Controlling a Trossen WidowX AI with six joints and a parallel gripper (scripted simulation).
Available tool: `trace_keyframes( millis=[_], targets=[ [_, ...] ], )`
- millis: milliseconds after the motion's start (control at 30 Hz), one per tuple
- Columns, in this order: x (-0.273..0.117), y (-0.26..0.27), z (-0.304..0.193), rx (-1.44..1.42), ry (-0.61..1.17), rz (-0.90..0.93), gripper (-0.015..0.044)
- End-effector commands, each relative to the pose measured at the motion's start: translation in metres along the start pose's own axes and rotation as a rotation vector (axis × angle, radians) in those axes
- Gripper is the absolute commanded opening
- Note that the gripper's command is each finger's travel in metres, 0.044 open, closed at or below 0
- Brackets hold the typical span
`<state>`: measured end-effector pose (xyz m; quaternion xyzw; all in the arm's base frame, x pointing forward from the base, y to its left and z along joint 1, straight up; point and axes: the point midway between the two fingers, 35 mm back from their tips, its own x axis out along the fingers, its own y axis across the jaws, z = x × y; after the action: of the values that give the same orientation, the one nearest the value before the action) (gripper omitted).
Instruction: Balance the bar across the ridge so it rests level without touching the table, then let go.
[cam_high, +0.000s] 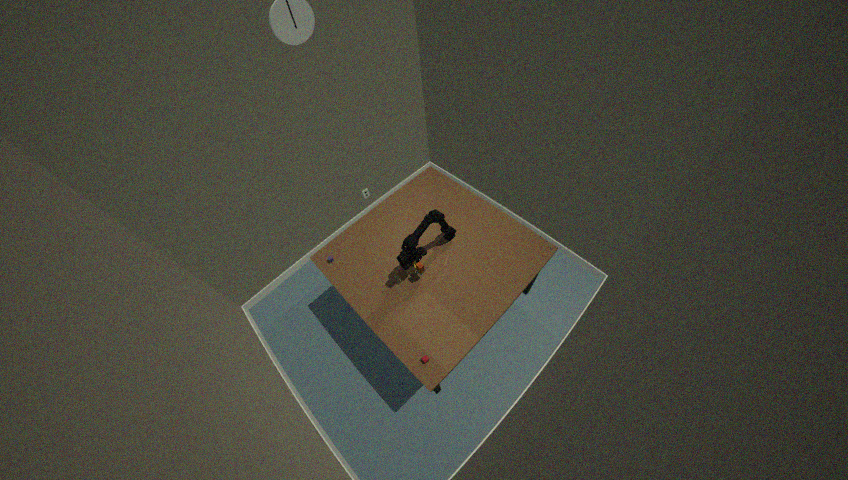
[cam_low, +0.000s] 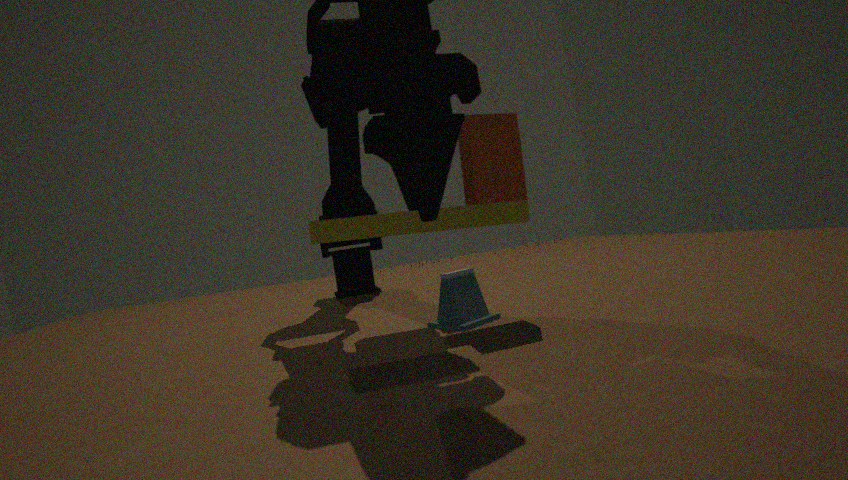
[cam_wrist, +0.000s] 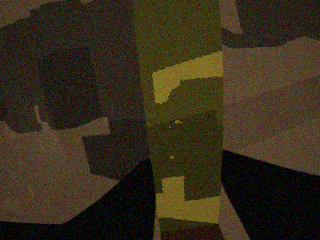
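Note:
My gripper (cam_low: 426, 211) (cam_wrist: 184, 163) (cam_high: 411, 261) is shut on a long yellow bar (cam_low: 380, 226) (cam_wrist: 179, 87), near its middle. The bar hangs almost level in the air, its right end a little higher. An orange block (cam_low: 492, 159) (cam_high: 419, 265) stands upright on the bar's right end. The blue ridge (cam_low: 460, 299), a small wedge with a narrow top, stands on the table (cam_low: 654, 356) (cam_high: 476, 273) below the bar, a little to the right of my fingers. A clear gap separates the bar from the ridge top. The bar hides the ridge in the wrist view.
The arm's base post (cam_low: 354, 270) stands just behind and left of the ridge. A small red cube (cam_high: 424, 359) lies near the table's front corner and a small purple object (cam_high: 329, 259) near its left corner. Dark shadows lie on the table in front of the ridge.

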<state>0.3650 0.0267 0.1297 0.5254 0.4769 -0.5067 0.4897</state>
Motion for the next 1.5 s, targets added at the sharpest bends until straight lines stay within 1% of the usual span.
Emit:
trace_keyframes(
  millis=[0, 300, 700, 933, 1467],
  targets=[
    [0.008, -0.004, 0.001, 0.255, -0.004, -0.003, 0.0],
    [0.017, -0.014, 0.002, 0.632, -0.005, -0.003, 0.0],
    [0.025, -0.03, -0.002, 0.932, -0.005, -0.004, 0.0],
    [0.027, -0.038, -0.007, 1.022, -0.006, -0.005, 0.0],
    [0.029, -0.04, -0.009, 1.027, -0.005, -0.005, 0.0]
  ],
)
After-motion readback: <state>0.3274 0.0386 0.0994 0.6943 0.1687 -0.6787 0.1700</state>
